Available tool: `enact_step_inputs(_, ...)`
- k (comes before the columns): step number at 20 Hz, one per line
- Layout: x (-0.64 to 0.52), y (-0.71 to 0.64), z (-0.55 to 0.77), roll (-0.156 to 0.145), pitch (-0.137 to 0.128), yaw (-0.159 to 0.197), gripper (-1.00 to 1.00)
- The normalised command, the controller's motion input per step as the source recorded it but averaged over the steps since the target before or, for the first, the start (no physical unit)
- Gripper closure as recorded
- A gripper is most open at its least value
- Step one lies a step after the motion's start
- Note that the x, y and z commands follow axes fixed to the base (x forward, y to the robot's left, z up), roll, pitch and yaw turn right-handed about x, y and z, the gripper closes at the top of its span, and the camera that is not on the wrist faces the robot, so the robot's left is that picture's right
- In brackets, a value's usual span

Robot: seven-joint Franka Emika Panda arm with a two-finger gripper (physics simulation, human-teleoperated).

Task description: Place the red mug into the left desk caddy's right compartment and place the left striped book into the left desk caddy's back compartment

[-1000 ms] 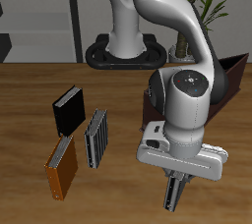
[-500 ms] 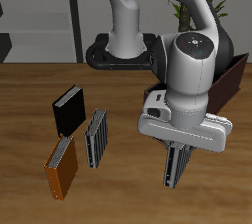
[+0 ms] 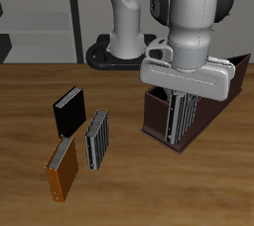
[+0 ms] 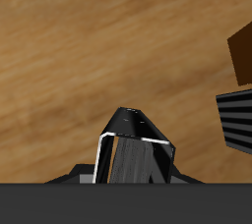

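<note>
My gripper [image 3: 182,95] is shut on the left striped book [image 3: 177,121], a thin grey book with dark stripes that hangs upright below the hand. It hangs in front of the near end of the left desk caddy [image 3: 224,83], a long dark maroon box, and hides part of it. I cannot tell whether the book touches the box. The wrist view shows the held book's [image 4: 133,154] top edge close up over bare wood. The caddy's compartments are hidden by the arm. The red mug is out of view.
Another striped book [image 3: 96,139] lies on the table beside an orange book [image 3: 63,169] and a black book [image 3: 68,111]. The wrist view shows that striped book [image 4: 236,118] and the orange book [image 4: 242,56] at its edge. The robot base [image 3: 119,54] stands at the back.
The gripper has risen and moved back from near the table's front edge toward the caddy, carrying the striped book. The other books have not moved.
</note>
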Motion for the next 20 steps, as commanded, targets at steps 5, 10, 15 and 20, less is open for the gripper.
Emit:
enact_step_inputs(5, -0.53, 0.08, 0.6, -0.015, -0.098, 0.005, 1.0)
enact_step_inputs(10, -0.32, 0.0, 0.39, -0.005, -0.027, -0.058, 1.0)
enact_step_inputs(15, -0.37, 0.14, 0.28, 0.006, -0.033, -0.01, 1.0)
enact_step_inputs(20, -0.43, 0.12, 0.23, 0.003, -0.034, -0.053, 1.0)
